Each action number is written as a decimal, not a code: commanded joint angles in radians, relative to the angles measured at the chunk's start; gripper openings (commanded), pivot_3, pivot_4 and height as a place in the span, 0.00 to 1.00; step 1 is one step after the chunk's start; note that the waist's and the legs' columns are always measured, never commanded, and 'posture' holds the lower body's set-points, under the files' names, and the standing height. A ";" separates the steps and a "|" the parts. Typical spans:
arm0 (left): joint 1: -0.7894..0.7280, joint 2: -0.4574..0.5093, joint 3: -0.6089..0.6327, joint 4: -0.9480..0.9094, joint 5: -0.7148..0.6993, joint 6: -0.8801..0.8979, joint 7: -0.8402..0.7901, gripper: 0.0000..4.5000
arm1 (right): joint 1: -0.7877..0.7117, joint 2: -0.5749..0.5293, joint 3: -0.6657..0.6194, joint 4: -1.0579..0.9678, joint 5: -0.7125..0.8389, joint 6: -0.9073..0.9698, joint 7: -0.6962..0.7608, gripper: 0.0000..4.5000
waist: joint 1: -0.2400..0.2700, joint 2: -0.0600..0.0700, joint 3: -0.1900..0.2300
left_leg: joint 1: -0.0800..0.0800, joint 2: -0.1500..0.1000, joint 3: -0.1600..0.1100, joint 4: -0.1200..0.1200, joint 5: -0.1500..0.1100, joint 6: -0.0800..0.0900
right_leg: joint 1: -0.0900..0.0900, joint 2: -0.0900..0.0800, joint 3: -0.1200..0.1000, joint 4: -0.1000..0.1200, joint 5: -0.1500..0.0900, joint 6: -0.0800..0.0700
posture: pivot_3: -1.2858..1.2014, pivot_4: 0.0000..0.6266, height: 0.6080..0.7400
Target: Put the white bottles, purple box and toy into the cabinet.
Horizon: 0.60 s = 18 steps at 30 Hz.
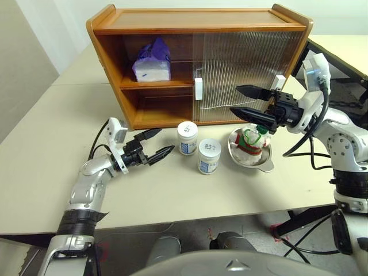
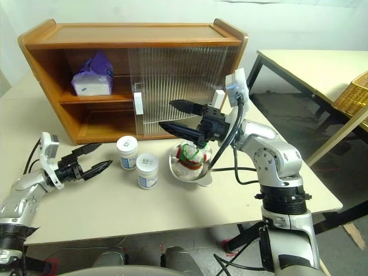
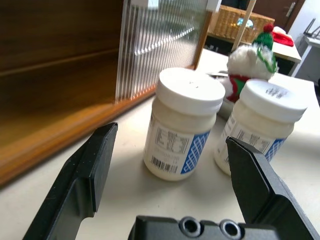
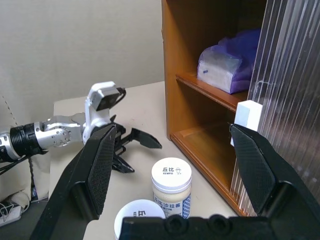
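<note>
White bottles (image 1: 198, 147) are flanked by both spread, empty tools: left tool (image 1: 151, 145) at nine o'clock, right tool (image 1: 244, 100) at two o'clock.

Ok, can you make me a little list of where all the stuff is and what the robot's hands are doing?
box: on cabinet's upper shelf, left side
bottles: two, and, upright on table in front of cabinet
toy: in steel bowl on table
left tool: open, pointing at bottles
right tool: open, above toy
</note>
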 commanded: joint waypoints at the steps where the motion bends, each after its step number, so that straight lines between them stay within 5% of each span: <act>1: -0.033 -0.017 -0.030 0.051 0.032 -0.034 -0.016 0.99 | -0.001 -0.007 0.001 -0.017 -0.001 0.010 -0.005 1.00 | 0.000 0.000 0.000 | 0.000 0.000 0.000 0.000 0.000 0.000 | 0.000 0.000 0.000 0.000 0.000 0.000 | 0.50 0.00 1.00; 18: -0.148 -0.094 -0.081 0.223 0.096 -0.110 -0.036 0.99 | 0.051 -0.015 -0.012 -0.047 0.004 0.016 -0.025 1.00 | -0.018 0.000 0.000 | 0.001 -0.002 0.001 0.001 0.000 0.000 | 0.002 0.001 0.000 0.000 0.000 0.005 | 0.49 0.00 1.00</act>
